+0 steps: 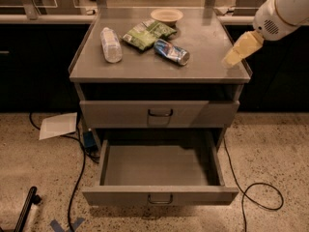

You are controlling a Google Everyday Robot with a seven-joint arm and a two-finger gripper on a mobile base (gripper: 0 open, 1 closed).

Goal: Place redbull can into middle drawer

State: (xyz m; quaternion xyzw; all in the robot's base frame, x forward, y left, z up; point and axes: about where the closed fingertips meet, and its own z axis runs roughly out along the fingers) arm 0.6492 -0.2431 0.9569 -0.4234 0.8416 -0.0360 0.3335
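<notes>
The redbull can point(172, 51), blue and silver, lies on its side near the middle of the cabinet top point(145, 69). The middle drawer point(159, 170) is pulled wide open below and holds nothing. My gripper point(237, 50) hangs over the right part of the cabinet top, to the right of the can and apart from it. Its cream-coloured fingers point down and to the left.
A clear water bottle point(111, 45) lies at the left of the top. Green snack bags point(147, 34) and a tan bowl point(166, 16) sit at the back. The upper drawer front point(159, 113) is closed. Cables point(251, 192) and a paper sheet point(58, 125) lie on the floor.
</notes>
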